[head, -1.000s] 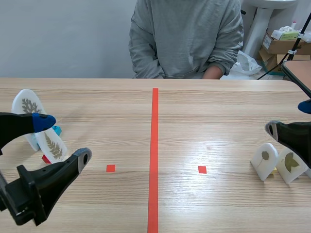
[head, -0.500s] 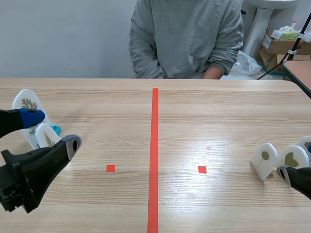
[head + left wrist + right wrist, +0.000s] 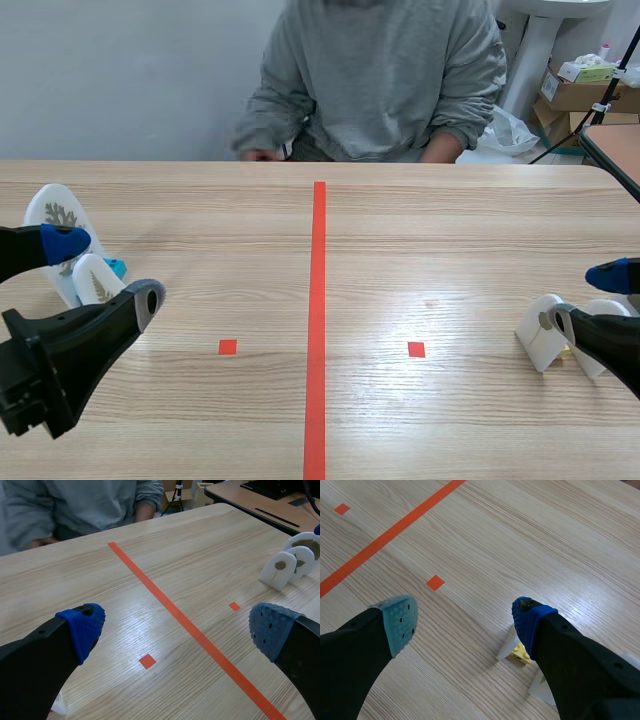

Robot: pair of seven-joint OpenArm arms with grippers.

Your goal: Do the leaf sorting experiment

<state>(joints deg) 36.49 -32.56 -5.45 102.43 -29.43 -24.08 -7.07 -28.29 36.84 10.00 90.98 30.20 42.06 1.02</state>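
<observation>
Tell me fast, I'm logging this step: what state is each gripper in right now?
Left gripper: jaws open, holding nothing.
Right gripper: jaws open, holding nothing.

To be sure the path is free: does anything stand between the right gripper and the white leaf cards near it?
Nothing visible does. The right gripper, open, hangs right at the white leaf cards. In the scene view its grey-padded finger overlaps the nearest card, and no other object shows between them on the table.
</observation>
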